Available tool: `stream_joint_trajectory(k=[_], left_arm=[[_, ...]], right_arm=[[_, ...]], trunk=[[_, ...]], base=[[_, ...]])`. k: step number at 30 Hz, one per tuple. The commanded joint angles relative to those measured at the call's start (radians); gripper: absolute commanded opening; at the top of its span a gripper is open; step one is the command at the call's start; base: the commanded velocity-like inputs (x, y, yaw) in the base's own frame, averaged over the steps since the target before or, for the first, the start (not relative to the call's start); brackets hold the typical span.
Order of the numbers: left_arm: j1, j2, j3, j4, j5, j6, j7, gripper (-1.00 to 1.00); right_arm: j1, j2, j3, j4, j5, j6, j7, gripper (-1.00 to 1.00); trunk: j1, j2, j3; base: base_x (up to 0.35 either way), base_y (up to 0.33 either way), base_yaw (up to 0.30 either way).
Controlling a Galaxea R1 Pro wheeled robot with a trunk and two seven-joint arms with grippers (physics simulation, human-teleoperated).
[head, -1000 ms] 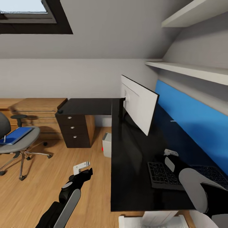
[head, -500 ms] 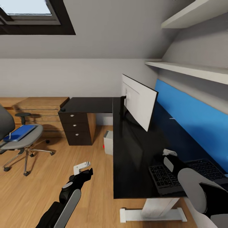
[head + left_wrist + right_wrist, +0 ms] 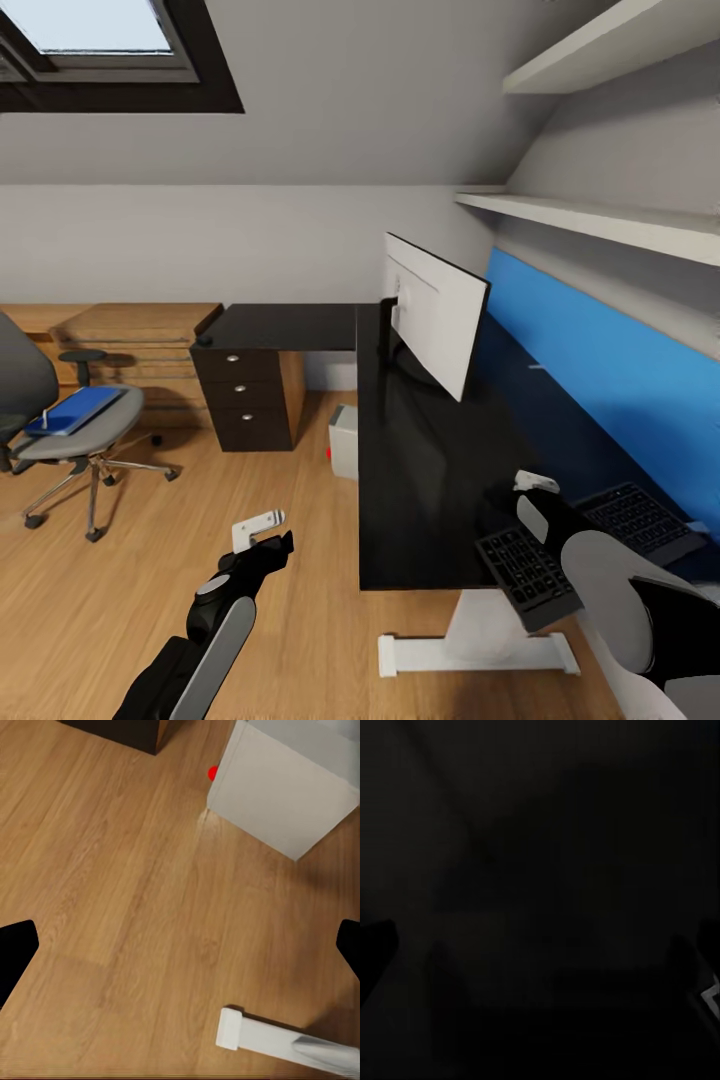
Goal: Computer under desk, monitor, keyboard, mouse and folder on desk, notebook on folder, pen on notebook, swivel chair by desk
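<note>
Standing on the black desk (image 3: 430,470), the monitor (image 3: 440,315) is near the far end, its white back showing. The keyboard (image 3: 575,545) is at the near end, and one corner sticks out past the near edge. The right gripper (image 3: 535,490) is at the keyboard; I cannot tell if its fingers are spread or closed, or if they hold it, and the right wrist view is too dark to help. The left gripper (image 3: 262,530) hangs over the wood floor (image 3: 127,907) beside the desk, fingers spread wide with nothing between them. The computer (image 3: 343,442) sits on the floor at the desk's side edge, partly under it. The chair (image 3: 65,430) stands well apart from the desk. The blue folder (image 3: 75,410) lies on its seat with a thin pen (image 3: 45,420) on top.
</note>
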Motion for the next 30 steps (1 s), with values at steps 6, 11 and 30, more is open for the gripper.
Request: stream_joint_trajectory(k=[6, 11, 30], left_arm=[[-0.001, 0.001, -0.003, -0.001, 0.008, 0.001, 0.009, 1.00], [-0.001, 0.001, -0.003, -0.001, 0.008, 0.001, 0.009, 1.00], [-0.001, 0.001, -0.003, -0.001, 0.010, 0.001, 0.009, 1.00]], right_arm=[[0.000, 0.001, 0.001, -0.002, -0.007, 0.005, -0.004, 1.00], [0.000, 0.004, 0.001, -0.002, -0.007, 0.005, -0.004, 1.00], [0.000, 0.005, 0.001, -0.002, -0.002, 0.005, -0.004, 1.00]], trunk=[[0.000, -0.001, -0.001], [0.000, -0.001, -0.001], [0.000, -0.001, -0.001]], base=[[-0.159, 0.000, 0.000], [-0.235, 0.000, 0.000], [-0.124, 0.000, 0.000]])
